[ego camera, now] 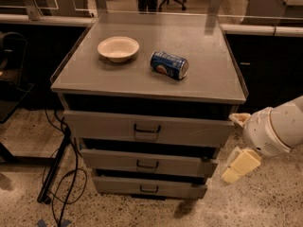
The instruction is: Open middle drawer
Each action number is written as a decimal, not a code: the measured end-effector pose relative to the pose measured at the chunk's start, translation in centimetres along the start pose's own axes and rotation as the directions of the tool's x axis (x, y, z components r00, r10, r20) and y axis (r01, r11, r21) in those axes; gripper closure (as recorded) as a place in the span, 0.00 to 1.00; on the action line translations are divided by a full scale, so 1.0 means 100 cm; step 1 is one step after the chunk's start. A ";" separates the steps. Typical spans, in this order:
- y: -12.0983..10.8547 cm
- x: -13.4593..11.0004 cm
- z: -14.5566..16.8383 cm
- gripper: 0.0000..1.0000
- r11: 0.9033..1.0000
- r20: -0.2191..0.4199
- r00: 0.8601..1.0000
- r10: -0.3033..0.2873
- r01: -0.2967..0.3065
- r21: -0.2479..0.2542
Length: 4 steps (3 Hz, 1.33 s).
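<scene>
The grey cabinet has three drawers. The middle drawer is a grey front with a small black loop handle at its centre. It sits between the taller top drawer and the lowest drawer. A dark gap shows above it, and no tray is visible. My gripper is to the right of the cabinet at the height of the top and middle drawers. Its cream fingers are spread apart and hold nothing. It touches no handle.
A white bowl and a blue can lying on its side rest on the cabinet top. Black cables and a stand leg lie on the floor at the left. Dark counters stand behind on both sides.
</scene>
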<state>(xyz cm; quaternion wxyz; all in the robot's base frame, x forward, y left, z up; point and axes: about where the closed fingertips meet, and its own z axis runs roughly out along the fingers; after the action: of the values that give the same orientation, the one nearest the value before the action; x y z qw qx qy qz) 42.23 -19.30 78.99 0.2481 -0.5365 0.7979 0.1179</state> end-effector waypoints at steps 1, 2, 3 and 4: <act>-0.008 0.017 0.037 0.00 0.998 0.029 0.998 0.054 -0.055 0.034; -0.008 0.017 0.037 0.00 0.998 0.029 0.998 0.054 -0.055 0.034; -0.004 0.015 0.051 0.00 0.999 0.039 0.998 0.044 -0.045 0.018; 0.001 0.016 0.079 0.00 0.999 0.046 0.998 0.038 -0.039 0.007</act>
<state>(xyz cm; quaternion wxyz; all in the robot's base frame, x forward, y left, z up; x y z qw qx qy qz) 43.75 -16.97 71.46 0.2658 -0.5173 0.8027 0.1319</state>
